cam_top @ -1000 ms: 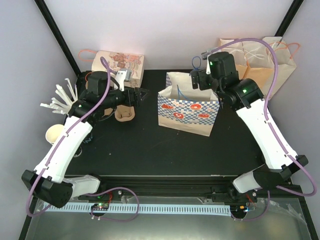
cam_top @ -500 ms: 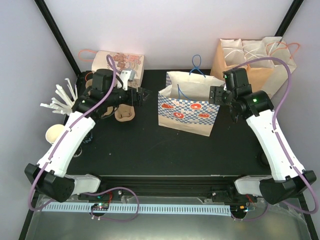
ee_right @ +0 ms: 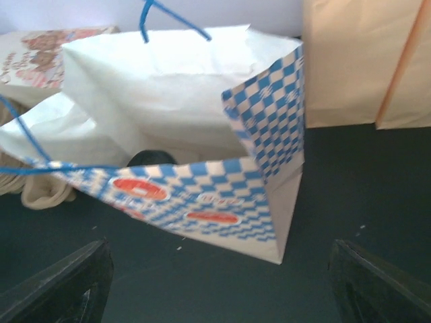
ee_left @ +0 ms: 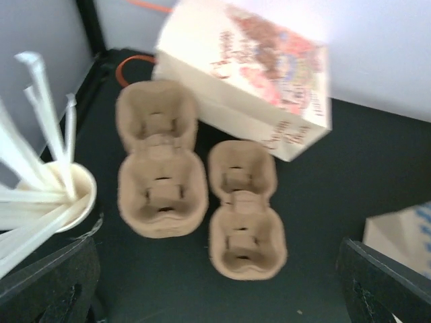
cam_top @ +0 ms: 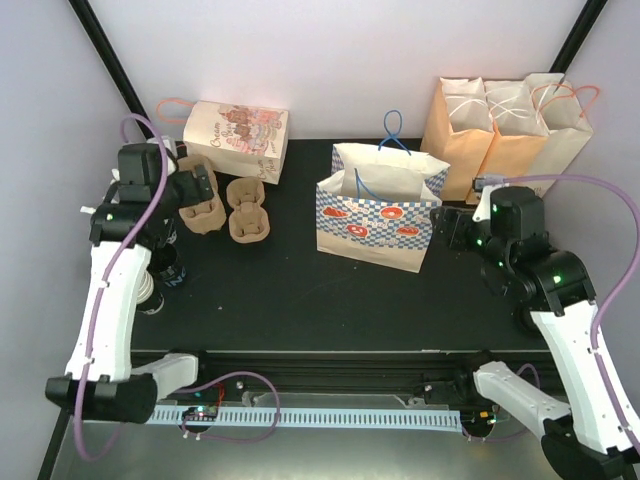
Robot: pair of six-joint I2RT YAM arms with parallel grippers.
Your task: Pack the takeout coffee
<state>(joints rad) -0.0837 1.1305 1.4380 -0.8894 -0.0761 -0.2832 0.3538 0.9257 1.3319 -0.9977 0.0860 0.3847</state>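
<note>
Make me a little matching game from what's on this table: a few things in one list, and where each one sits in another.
Things:
1. blue checked bag
2. brown cup carriers
3. plain tan bags
4. cup of white sticks

Places:
a. far right corner, against the wall
b. middle of the table, standing open
c. left edge, beside the carriers
d. left side, in front of the printed bag lying flat

Pairs: 1-b, 2-d, 3-a, 4-c

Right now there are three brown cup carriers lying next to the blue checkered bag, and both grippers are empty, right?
Not quite. The left wrist view shows two brown cup carriers, not three. They do lie beside the blue checkered bag, and both grippers are empty.
</note>
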